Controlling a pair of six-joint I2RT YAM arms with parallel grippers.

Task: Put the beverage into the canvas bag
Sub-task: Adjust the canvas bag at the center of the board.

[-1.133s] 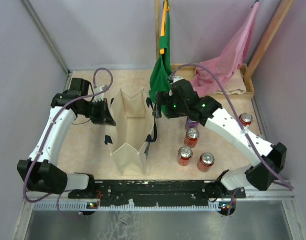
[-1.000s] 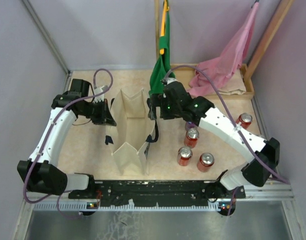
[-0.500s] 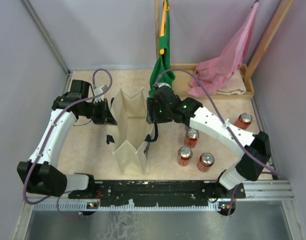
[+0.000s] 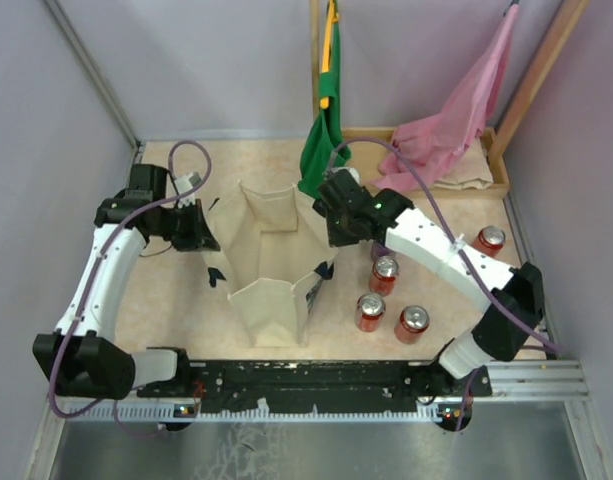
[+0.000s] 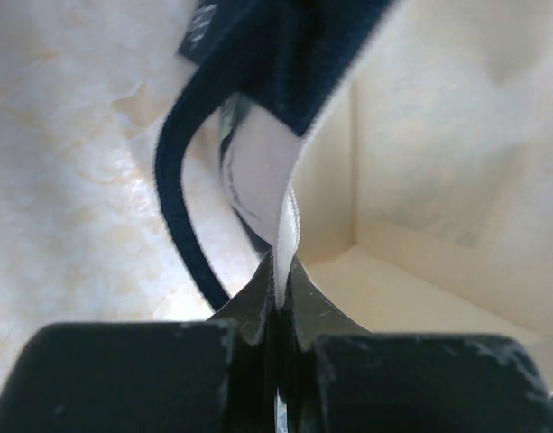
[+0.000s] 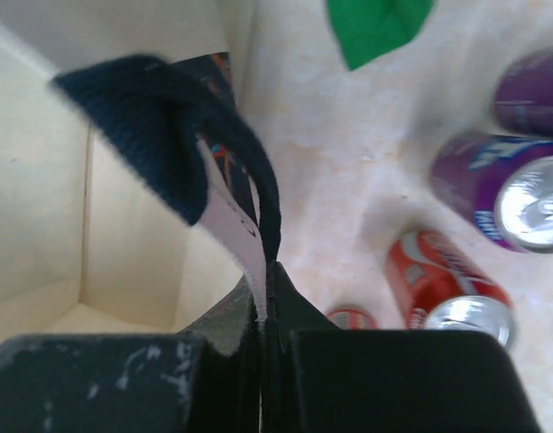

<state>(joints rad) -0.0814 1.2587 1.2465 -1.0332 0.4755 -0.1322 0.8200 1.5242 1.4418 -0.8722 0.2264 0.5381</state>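
The cream canvas bag (image 4: 271, 262) stands upright in the middle of the table, its mouth spread wide and nothing inside. My left gripper (image 4: 202, 234) is shut on the bag's left rim (image 5: 285, 207), beside a dark navy strap (image 5: 181, 216). My right gripper (image 4: 332, 238) is shut on the bag's right rim (image 6: 235, 230) together with its navy strap (image 6: 168, 117). The beverage cans stand right of the bag: red cans (image 4: 384, 272) (image 4: 370, 311) (image 4: 413, 322) and a purple can (image 6: 520, 194). Another red can (image 4: 490, 240) stands far right.
A green cloth bag (image 4: 321, 150) hangs at the back just behind the right gripper. A pink cloth bag (image 4: 456, 120) drapes over a wooden tray (image 4: 498, 182) at the back right. Grey walls close in the table on the left, back and right.
My right gripper moved down to the bag's right rim and shut on it. The bag's mouth now stands wider, and the left arm has drawn slightly left.
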